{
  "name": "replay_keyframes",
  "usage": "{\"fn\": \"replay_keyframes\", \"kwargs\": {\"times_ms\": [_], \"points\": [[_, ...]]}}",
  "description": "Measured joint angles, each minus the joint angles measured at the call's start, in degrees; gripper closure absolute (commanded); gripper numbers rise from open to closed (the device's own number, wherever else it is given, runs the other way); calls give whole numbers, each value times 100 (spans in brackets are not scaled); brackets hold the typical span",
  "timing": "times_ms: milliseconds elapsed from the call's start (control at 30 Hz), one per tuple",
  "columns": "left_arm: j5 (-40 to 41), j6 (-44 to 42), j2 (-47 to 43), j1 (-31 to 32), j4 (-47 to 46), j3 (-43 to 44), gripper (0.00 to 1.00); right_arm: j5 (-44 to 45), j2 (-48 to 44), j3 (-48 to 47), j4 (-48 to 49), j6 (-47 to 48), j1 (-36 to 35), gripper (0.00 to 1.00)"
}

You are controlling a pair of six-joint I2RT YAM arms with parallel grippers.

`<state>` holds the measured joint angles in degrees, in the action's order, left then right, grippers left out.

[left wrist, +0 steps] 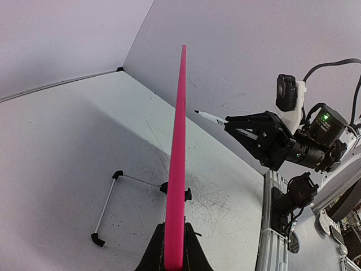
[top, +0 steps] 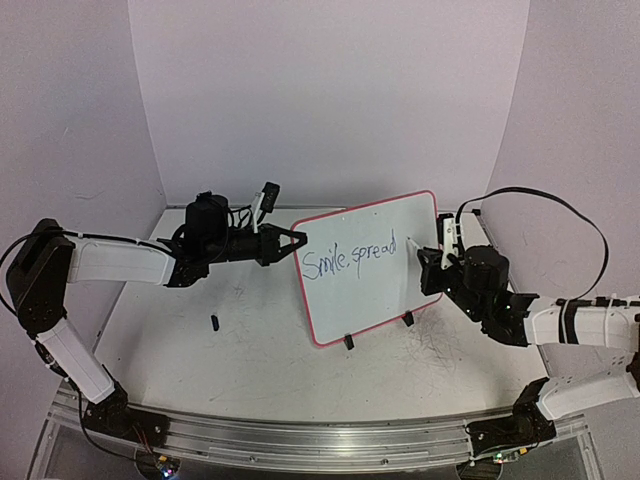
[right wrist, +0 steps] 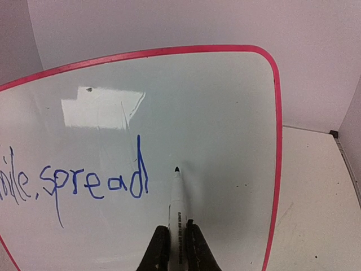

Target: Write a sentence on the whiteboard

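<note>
Sentence (right wrist: 96, 183) reads "Smile, spread"; we judge "joy" comes next, left gripper (left wrist: 174, 248) clamping the whiteboard (top: 380, 290), right gripper (right wrist: 177, 234) clamping the marker (right wrist: 177, 197).

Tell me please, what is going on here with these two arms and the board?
The left arm has its jaws shut on the side rim of the whiteboard, holding it upright on the table. The right arm's jaws grip a marker, its tip close to the board just right of the blue writing. That writing reads "Smile, spread"; no further word follows yet.
</note>
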<state>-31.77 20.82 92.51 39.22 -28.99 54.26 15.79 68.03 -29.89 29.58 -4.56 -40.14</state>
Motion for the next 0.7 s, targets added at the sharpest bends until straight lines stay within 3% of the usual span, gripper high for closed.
{"fn": "replay_keyframes", "kwargs": {"times_ms": [700], "points": [[-2, 0, 0, 0, 1, 0, 100, 23, 0, 5, 73, -16, 34, 100]]}}
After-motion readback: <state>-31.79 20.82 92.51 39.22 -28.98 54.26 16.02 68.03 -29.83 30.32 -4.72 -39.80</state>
